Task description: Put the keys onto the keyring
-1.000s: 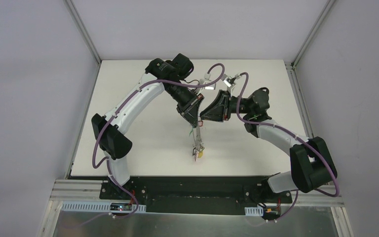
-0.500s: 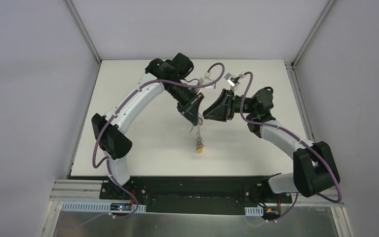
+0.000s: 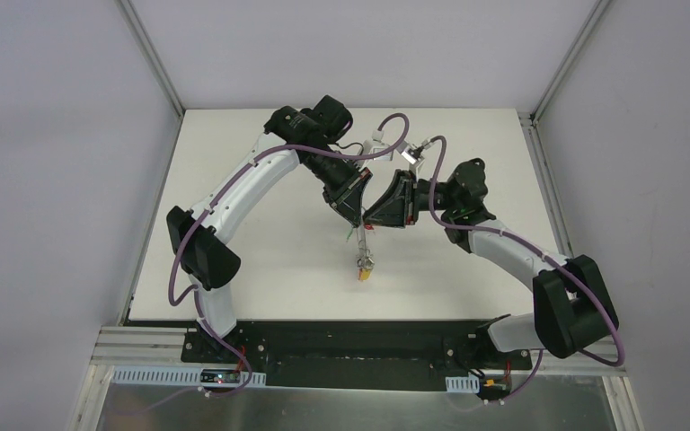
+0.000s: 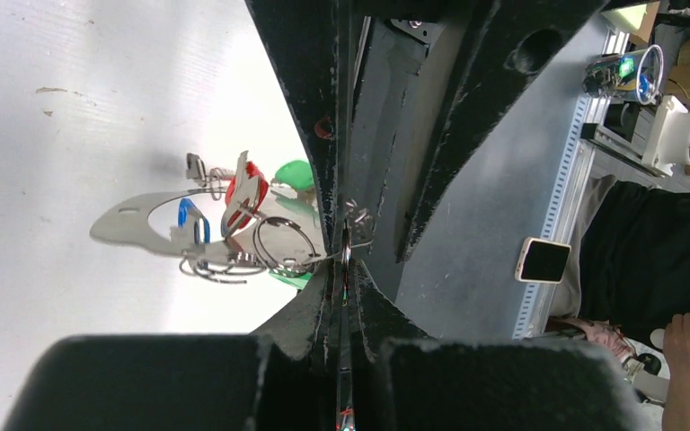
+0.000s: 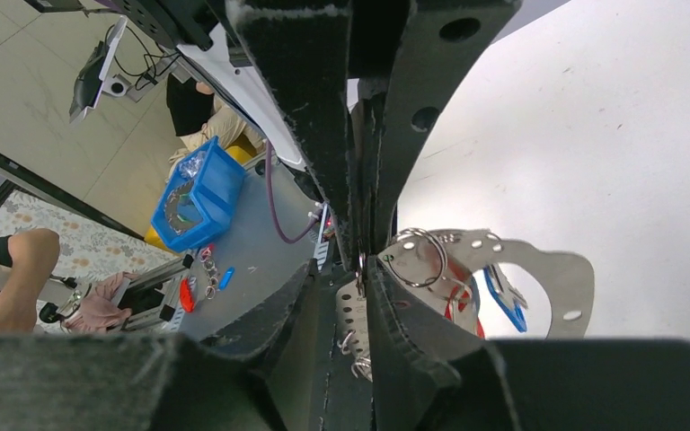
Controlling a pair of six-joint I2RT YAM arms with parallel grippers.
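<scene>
The keyring (image 3: 359, 241) hangs over the middle of the table, held up where both grippers meet. It looks like a thin grey metal band with small holes (image 4: 135, 229). Keys with red (image 4: 244, 193), blue (image 4: 189, 220) and green (image 4: 295, 172) tags hang on it by small split rings, and in the top view they form a cluster (image 3: 365, 268) at its low end. My left gripper (image 4: 345, 269) is shut on the band's edge. My right gripper (image 5: 360, 262) faces it, part open at the same band (image 5: 557, 269). The blue tag (image 5: 503, 301) shows beside it.
The white table (image 3: 260, 260) ends in a black rail at the near edge. Grey walls stand on the left, the right and at the back. Off the table are a blue bin (image 5: 196, 199), a phone (image 4: 544, 260) and people.
My right gripper drew back a little to the right half a second ago and is now close against the left gripper again. The hanging keys swung slightly up and to the right.
</scene>
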